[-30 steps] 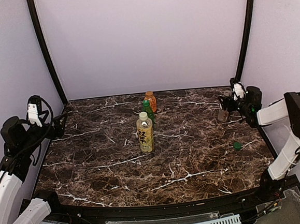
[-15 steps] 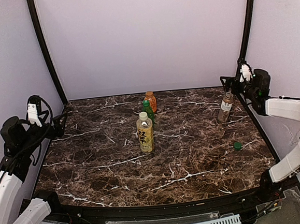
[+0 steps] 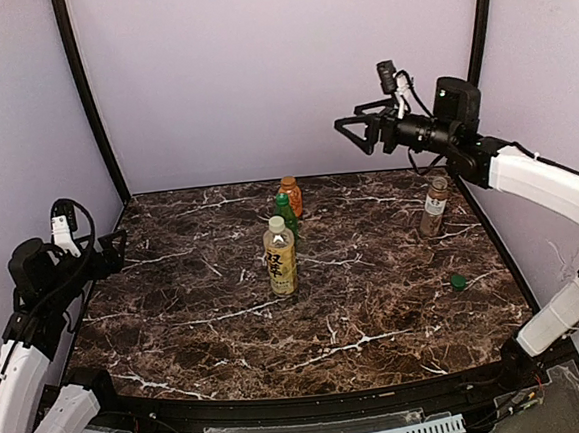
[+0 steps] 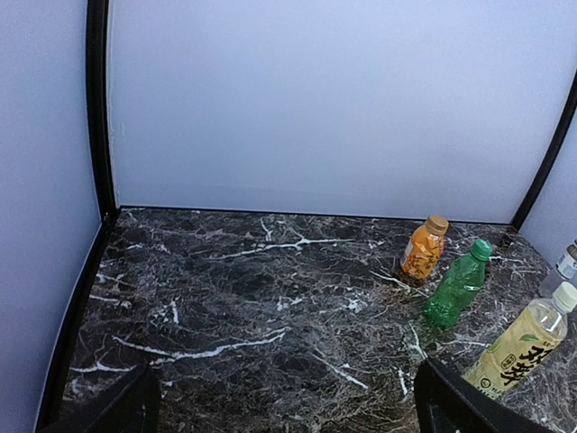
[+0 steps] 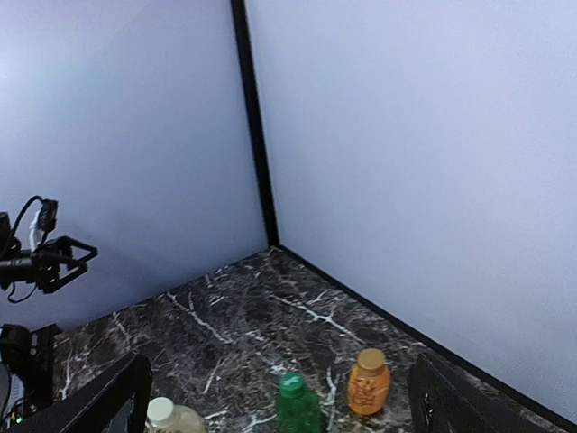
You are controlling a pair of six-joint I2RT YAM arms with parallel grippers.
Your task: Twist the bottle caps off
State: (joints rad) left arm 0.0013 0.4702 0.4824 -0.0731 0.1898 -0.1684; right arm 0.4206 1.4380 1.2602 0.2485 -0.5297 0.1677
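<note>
Near the table's middle stands the tall yellow bottle (image 3: 280, 258) (image 4: 525, 343) with a white cap (image 5: 160, 412). Just behind it are the green bottle (image 3: 286, 213) (image 4: 458, 285) (image 5: 297, 408) and the squat orange bottle (image 3: 290, 193) (image 4: 422, 250) (image 5: 368, 382), both capped. The clear bottle (image 3: 434, 205) with a white label stands alone at the far right, cut by the frame edge in the left wrist view (image 4: 565, 267). My right gripper (image 3: 355, 131) (image 5: 279, 417) hangs open, high above the table's back. My left gripper (image 3: 114, 250) (image 4: 284, 422) is open at the left edge, holding nothing.
A loose green cap (image 3: 458, 282) lies on the marble table (image 3: 198, 324) near the right edge. Pale walls and black corner posts (image 3: 85, 102) close in the back and sides. The left arm (image 5: 36, 266) shows at the left of the right wrist view.
My right gripper opened off the clear bottle, pulled away, then rose and swung left, high above the table. The bottle stays standing. The left arm has barely shifted.
</note>
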